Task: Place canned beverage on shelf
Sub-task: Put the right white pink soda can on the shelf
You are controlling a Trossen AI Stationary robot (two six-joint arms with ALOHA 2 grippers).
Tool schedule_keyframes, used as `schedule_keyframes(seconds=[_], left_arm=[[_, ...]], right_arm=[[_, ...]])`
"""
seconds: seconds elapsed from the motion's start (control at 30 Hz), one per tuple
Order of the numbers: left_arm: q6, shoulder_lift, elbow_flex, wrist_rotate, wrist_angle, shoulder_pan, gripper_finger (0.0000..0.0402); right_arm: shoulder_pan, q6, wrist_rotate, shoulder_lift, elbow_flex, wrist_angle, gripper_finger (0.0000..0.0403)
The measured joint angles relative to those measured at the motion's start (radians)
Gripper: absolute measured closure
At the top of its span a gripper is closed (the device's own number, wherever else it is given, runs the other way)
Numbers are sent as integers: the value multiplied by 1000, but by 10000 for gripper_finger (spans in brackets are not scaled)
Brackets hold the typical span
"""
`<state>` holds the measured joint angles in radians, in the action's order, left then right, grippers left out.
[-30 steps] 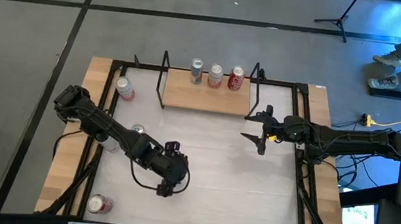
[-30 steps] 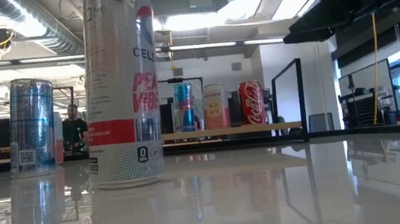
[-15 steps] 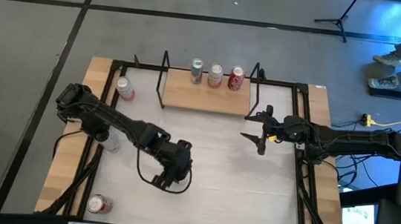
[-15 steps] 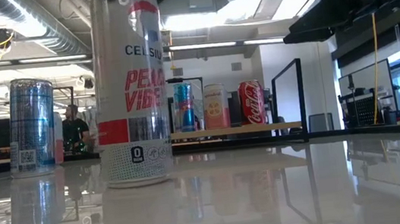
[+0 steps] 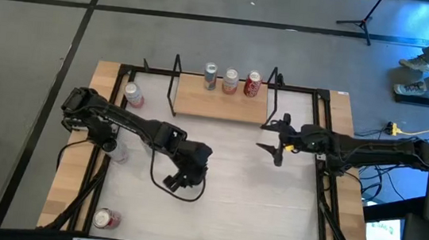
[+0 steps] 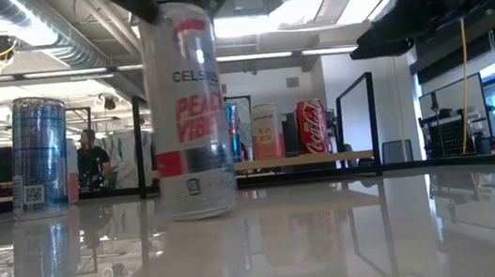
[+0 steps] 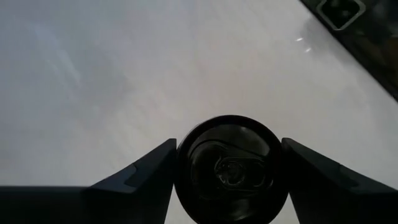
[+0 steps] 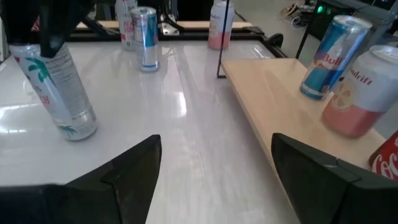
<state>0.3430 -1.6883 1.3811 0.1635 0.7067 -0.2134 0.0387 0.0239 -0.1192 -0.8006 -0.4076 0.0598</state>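
Since a second ago, the left gripper (image 5: 178, 182) has slid the tall white Celsius can (image 6: 187, 108) rightward, toward the frame's middle. Its fingers (image 7: 140, 174) hug the can's top. It looks smooth, light, easily dented; hold its sides. The right gripper (image 5: 274, 149) waits wide open by the shelf (image 5: 220, 105).

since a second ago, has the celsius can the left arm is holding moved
Yes. In the low view the Celsius can has shifted right, toward the shelf, now overlapping the blue can there. The left gripper holds it from above.
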Motion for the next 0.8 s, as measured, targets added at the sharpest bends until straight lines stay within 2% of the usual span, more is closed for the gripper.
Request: schedule_keyframes(seconds=[0.27,0.5,0.8], left_arm=[[0,0,0,-56,-12,-3,132],[-23,-1,0,-61,-11,0,107],[-9,-1,26,-137,-15,-1,67]], right_arm=[[0,-18,0,-62,0,45,102],[0,-18,0,-63,0,58,102],[0,-16,0,-63,0,70,102]])
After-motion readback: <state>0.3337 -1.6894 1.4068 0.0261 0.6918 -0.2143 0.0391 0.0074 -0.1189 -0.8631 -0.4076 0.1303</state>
